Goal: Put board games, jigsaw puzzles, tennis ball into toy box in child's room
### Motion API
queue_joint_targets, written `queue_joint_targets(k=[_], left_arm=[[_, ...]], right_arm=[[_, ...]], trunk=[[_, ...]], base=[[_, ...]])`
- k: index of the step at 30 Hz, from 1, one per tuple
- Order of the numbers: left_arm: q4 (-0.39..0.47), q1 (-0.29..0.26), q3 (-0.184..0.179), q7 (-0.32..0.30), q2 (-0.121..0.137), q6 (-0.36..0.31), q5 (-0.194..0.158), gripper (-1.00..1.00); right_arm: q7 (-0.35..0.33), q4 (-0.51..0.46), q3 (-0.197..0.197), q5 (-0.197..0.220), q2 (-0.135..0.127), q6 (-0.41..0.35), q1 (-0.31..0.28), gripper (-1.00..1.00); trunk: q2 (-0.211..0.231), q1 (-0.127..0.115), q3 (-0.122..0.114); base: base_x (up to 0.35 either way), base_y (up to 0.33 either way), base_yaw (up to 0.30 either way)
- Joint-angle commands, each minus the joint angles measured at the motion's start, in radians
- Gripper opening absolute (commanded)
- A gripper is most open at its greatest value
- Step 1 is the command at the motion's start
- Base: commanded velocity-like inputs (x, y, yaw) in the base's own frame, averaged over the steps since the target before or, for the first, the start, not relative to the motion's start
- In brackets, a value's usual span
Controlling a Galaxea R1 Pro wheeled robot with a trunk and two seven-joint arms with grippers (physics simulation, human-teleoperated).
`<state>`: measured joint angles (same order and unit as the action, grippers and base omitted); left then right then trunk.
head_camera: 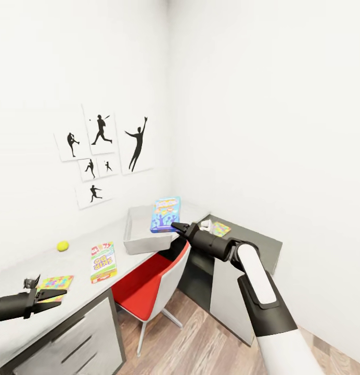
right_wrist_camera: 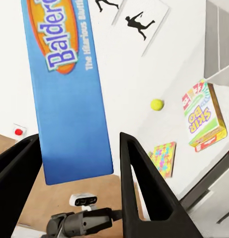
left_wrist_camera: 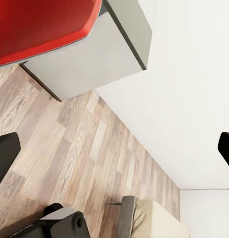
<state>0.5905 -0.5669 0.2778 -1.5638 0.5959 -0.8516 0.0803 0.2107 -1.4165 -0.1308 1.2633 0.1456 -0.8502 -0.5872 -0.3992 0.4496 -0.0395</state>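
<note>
The right end effector (head_camera: 176, 226) holds the blue board game (head_camera: 165, 213) over the toy box (head_camera: 140, 237) at the counter's (head_camera: 81, 260) far corner; its fingers grip the box. To my eye this game is not yet delivered, so the next move means lowering it into the toy box and releasing it. The left end effector (head_camera: 49, 294) hovers open and empty at the near edge.

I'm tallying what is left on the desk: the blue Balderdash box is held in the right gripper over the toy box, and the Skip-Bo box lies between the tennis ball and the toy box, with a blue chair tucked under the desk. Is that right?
Not quite: the chair is red, not blue, as the head view shows. The rest holds: the Balderdash box is held in the right gripper over the toy box, and the Skip-Bo box lies between the tennis ball and the toy box.
</note>
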Motion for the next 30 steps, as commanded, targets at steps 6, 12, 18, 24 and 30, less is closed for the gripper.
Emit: queue_joint_targets(k=[6, 12, 18, 24, 30], left_arm=[[0.000, -0.001, 0.003, -0.007, -0.001, -0.010, 0.009, 1.00], [0.000, -0.001, 0.003, -0.007, -0.001, -0.010, 0.009, 1.00], [0.000, -0.001, 0.004, -0.007, 0.000, -0.010, 0.009, 1.00], [0.000, -0.001, 0.004, -0.007, 0.000, -0.010, 0.009, 1.00], [0.000, -0.001, 0.003, -0.007, 0.000, -0.010, 0.009, 1.00]], right_arm=[[0.010, -0.002, 0.000, 0.014, 0.000, -0.001, 0.000, -1.00], [0.010, -0.002, 0.000, 0.012, 0.000, -0.002, 0.001, -1.00], [0.010, -0.002, 0.000, 0.010, 0.000, -0.001, 0.001, -1.00], [0.010, -0.002, -0.001, 0.010, 0.001, -0.001, 0.001, -1.00], [0.013, -0.001, -0.001, 0.007, 0.004, 0.000, -0.001, -1.00]], trunk=[[-0.001, 0.000, 0.000], [-0.001, 0.000, 0.000], [-0.001, 0.000, 0.000], [-0.001, 0.000, -0.002], [-0.001, 0.000, -0.003]], base=[[0.000, 0.000, 0.274], [0.000, 0.000, 0.078], [0.000, 0.000, 0.002], [0.000, 0.000, 0.152], [0.000, 0.000, 0.268]])
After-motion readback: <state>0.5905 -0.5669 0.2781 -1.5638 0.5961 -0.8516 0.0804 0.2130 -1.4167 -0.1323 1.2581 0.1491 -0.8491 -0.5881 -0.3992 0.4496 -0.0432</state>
